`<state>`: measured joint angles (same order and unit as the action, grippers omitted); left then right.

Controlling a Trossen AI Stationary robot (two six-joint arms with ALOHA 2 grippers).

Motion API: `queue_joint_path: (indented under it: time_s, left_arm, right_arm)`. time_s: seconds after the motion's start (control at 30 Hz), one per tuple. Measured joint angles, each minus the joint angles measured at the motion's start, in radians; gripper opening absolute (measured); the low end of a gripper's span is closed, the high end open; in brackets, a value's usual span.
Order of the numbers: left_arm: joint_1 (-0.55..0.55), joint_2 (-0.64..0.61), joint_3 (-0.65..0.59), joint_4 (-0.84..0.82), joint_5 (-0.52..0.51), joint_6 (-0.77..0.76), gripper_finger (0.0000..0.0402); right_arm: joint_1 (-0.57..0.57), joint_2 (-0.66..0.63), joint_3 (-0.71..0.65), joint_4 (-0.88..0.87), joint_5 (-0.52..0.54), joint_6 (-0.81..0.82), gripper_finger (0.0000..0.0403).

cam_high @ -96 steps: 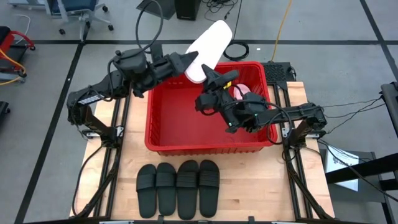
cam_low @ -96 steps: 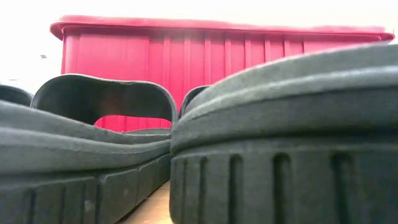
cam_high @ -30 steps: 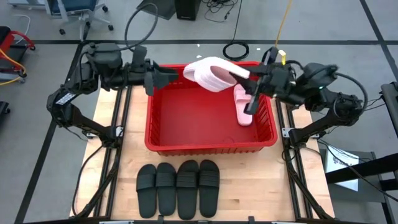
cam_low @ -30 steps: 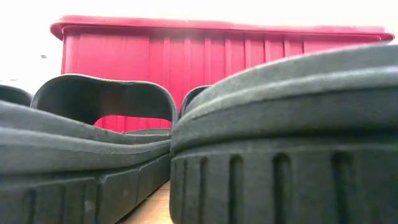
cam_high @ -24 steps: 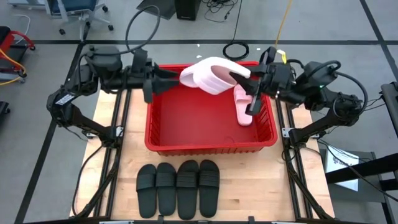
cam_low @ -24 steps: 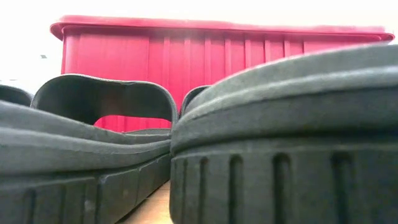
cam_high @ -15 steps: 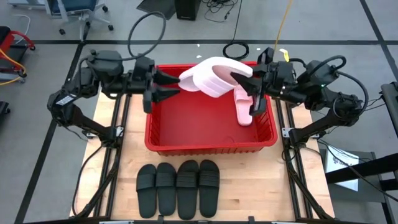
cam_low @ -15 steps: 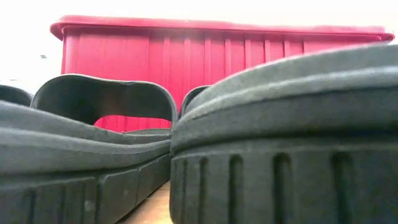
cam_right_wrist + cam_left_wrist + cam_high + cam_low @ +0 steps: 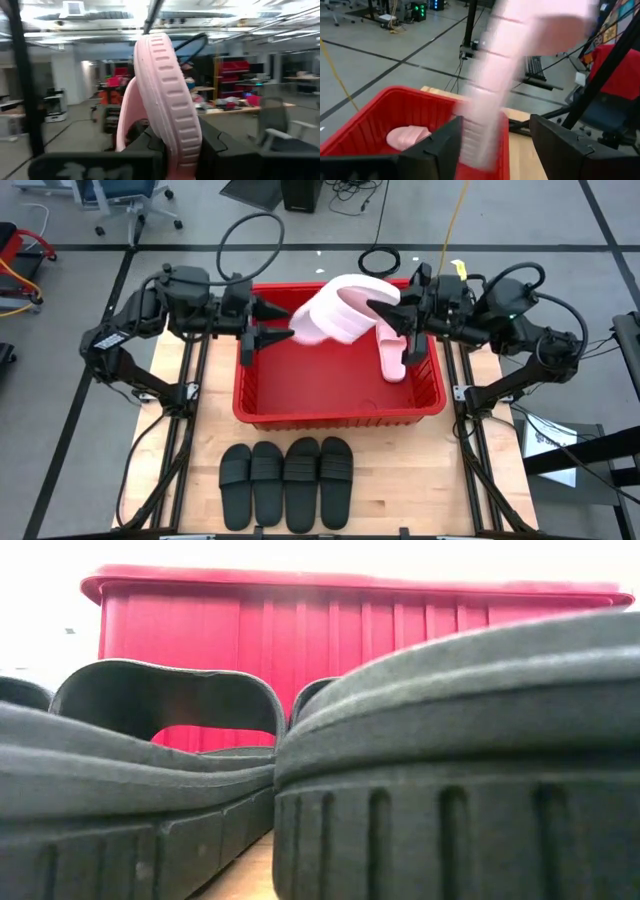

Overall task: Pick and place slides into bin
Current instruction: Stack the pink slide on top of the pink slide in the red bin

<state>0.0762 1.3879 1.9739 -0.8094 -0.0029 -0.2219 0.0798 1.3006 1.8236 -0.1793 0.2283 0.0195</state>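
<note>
Above bin point(image 9: 340, 395), right end effector point(image 9: 385, 308) apparently clamping pink slide point(image 9: 335, 310).

Both arms are matte black, built of chunky rounded joint housings linked by slimmer segments, with a thick black cable arching in a loop above each one. The left claw point(image 9: 268, 323) and right claw point(image 9: 385, 311) end in tapering black fingers (blocky and angular in the wrist views), and each base sits on black metal framing.

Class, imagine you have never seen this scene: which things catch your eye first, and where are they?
A pale pink slide hangs above the big red bin, pinched by the right gripper. Another pink slide leans inside at the bin's right wall, and four black slides line the table's near edge.
</note>
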Motion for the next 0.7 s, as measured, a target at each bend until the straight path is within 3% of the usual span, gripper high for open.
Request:
queue_joint_path:
  time_s: [0.27, 0.57, 0.7]
  left_arm:
    - [0.002, 0.000, 0.000, -0.049, -0.004, -0.018, 0.0230]
    - [0.000, 0.000, 0.000, -0.019, 0.093, -0.061, 0.0230]
    - [0.000, 0.022, 0.000, 0.020, 0.121, -0.072, 0.0230]
  right_arm:
    - [0.000, 0.000, 0.000, 0.003, -0.023, 0.014, 0.0039]
    - [-0.001, 0.006, 0.000, 0.060, -0.026, -0.003, 0.0039]
    - [-0.020, 0.018, 0.000, 0.083, -0.085, 0.008, 0.0039]
